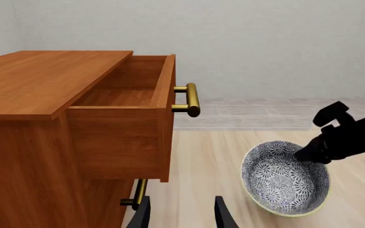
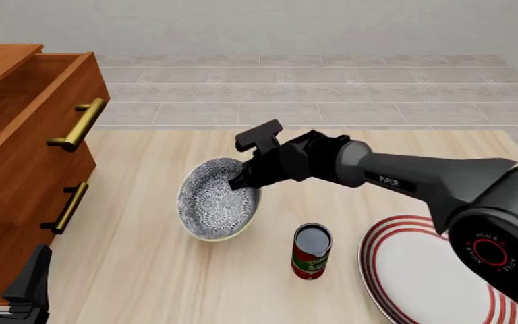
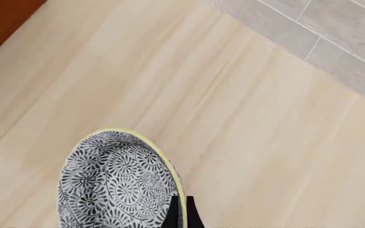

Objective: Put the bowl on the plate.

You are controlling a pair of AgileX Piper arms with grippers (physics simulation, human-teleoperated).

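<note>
A: Where is the floral bowl (image 2: 216,208)?
B: Tilted, its rim pinched by the right end effector (image 2: 243,181). The red-ringed plate (image 2: 421,270) lies well apart on the surface (image 2: 151,270). The left end effector (image 1: 181,211) is spread, idle.

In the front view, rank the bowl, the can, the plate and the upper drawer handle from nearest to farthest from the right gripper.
From the right gripper:
1. The bowl, its rim pinched between the fingers.
2. The can, nearer the camera and to the right.
3. The plate, at the table's near right, and the upper drawer handle, far left, are too close to call.
</note>
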